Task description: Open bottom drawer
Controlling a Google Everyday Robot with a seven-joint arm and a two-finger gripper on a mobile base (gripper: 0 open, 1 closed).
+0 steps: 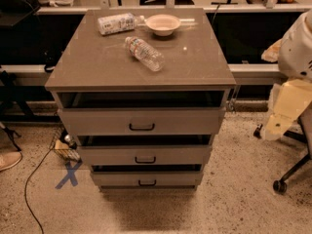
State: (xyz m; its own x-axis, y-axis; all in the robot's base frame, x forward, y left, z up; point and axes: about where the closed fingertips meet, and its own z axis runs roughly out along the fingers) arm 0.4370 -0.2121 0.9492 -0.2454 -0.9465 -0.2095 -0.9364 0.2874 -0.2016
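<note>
The bottom drawer (146,178) is the lowest of three grey-beige drawers in the cabinet, with a shallow front and a small black bar handle (147,183). A dark gap shows above its front. My arm comes in at the right edge. Its cream end with the gripper (271,126) hangs to the right of the cabinet, about level with the top drawer, apart from every drawer and handle.
On the cabinet top (97,62) lie two plastic bottles (144,53) (116,23) and a bowl (163,24). The middle drawer (145,155) and top drawer (141,122) sit above. An office chair base (287,177) stands at right. A cable and a blue X mark (68,174) are on the floor at left.
</note>
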